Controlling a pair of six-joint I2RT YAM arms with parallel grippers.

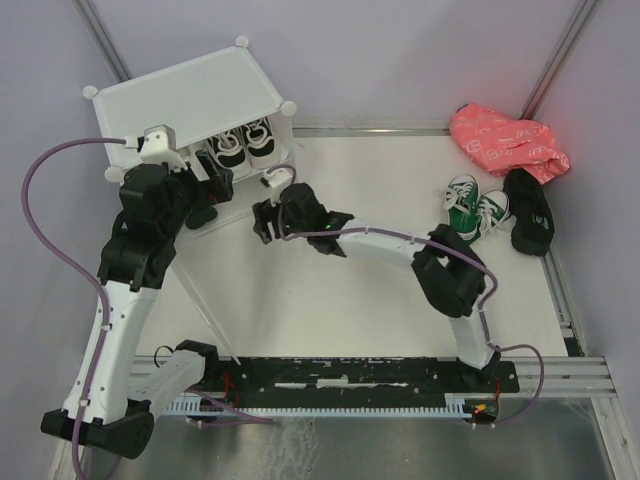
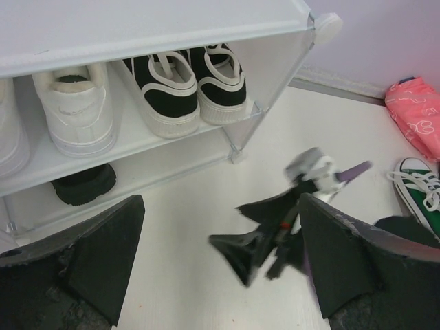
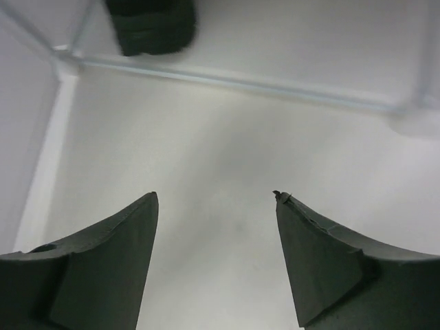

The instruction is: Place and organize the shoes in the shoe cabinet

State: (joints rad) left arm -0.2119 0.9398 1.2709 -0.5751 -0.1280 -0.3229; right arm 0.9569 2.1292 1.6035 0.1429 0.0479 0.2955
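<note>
Both arms start at the bottom of the top view. The left arm goes up the left side and bends over toward the upper left. The right arm rises at the lower right, bends at its elbow, and stretches low across the white table (image 1: 330, 300) to the left.

The left gripper (image 1: 212, 185) hangs just in front of the shoe cabinet (image 1: 190, 95). Its jaws are wide apart and hold nothing. The right gripper (image 1: 266, 222) is near the cabinet's bottom right corner, pointing left and a little down. Its jaws are apart too, with only bare table between them.

In the left wrist view, the upper shelf holds two white sneakers (image 2: 75, 110) on the left and a pair of black sneakers with white soles (image 2: 185, 86) beside them. A plain black shoe (image 2: 82, 184) sits on the lower shelf.

Far off at the right of the top view, the green sneakers (image 1: 475, 207) stand on the table. Black shoes (image 1: 528, 208) lie just beside them. A pink bag (image 1: 505, 140) lies behind both.
</note>
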